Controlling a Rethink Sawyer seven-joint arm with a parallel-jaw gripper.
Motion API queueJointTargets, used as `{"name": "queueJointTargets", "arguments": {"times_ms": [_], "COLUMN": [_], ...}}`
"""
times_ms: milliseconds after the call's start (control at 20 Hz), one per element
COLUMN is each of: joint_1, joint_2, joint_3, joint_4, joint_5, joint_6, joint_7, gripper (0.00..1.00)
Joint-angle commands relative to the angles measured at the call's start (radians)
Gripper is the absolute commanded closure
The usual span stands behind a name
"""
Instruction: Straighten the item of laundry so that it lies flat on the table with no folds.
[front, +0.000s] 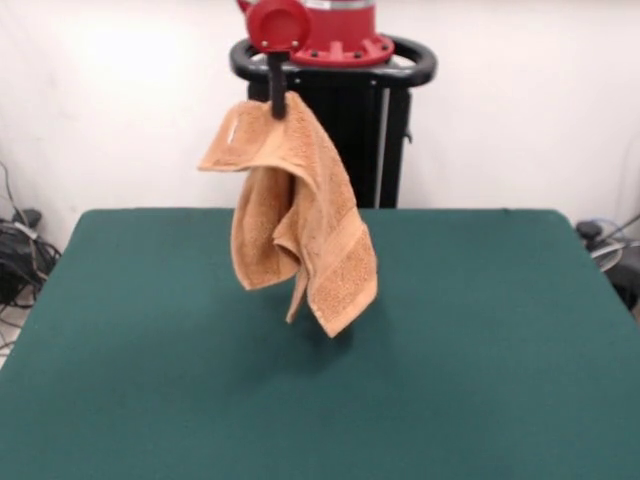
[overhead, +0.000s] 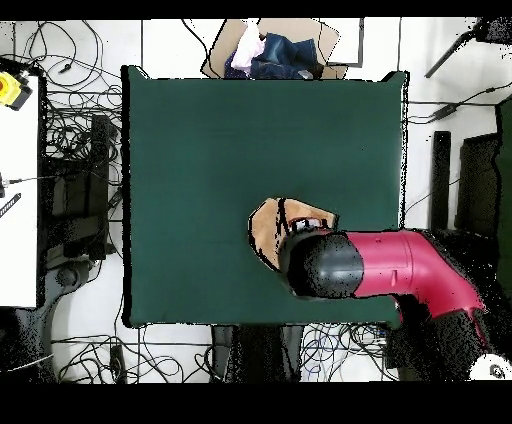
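Note:
The orange-tan terry towel (front: 295, 215) hangs in the air above the dark green table (front: 480, 340). My gripper (front: 276, 104) is shut on its top edge and holds it up. The towel droops in loose vertical folds, with one corner sticking out to the left and its lowest tip just above the table top. In the overhead view only a small part of the towel (overhead: 266, 232) shows beside the red arm (overhead: 400, 270), which hides the gripper. A white tag shows.
The black pedestal (front: 370, 120) stands behind the table's far edge. A cardboard box with clothes (overhead: 272, 52) sits beyond the table's edge in the overhead view. Cables (front: 20, 250) lie on the floor at the sides.

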Motion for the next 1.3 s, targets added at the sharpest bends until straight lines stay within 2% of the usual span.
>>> {"name": "queueJointTargets", "arguments": {"times_ms": [50, 350, 500, 550, 1000, 1200, 1300], "joint_1": [-0.049, -0.109, -0.117, -0.127, -0.197, -0.172, -0.126], "joint_2": [0.020, 0.003, 0.000, 0.003, -0.023, 0.010, 0.015], "joint_3": [0.186, 0.254, 0.260, 0.277, 0.354, 0.339, 0.286], "joint_4": [0.141, 0.143, 0.146, 0.149, 0.150, 0.115, 0.072], "joint_5": [-0.071, -0.047, -0.024, -0.023, 0.009, -0.011, 0.006], "joint_6": [0.001, 0.042, 0.060, 0.066, 0.097, 0.118, 0.132], "joint_7": [-0.256, -0.244, -0.196, -0.175, -0.200, -0.137, -0.021], "gripper": [1.00, 1.00, 1.00, 0.00, 0.00, 0.00, 0.00]}}
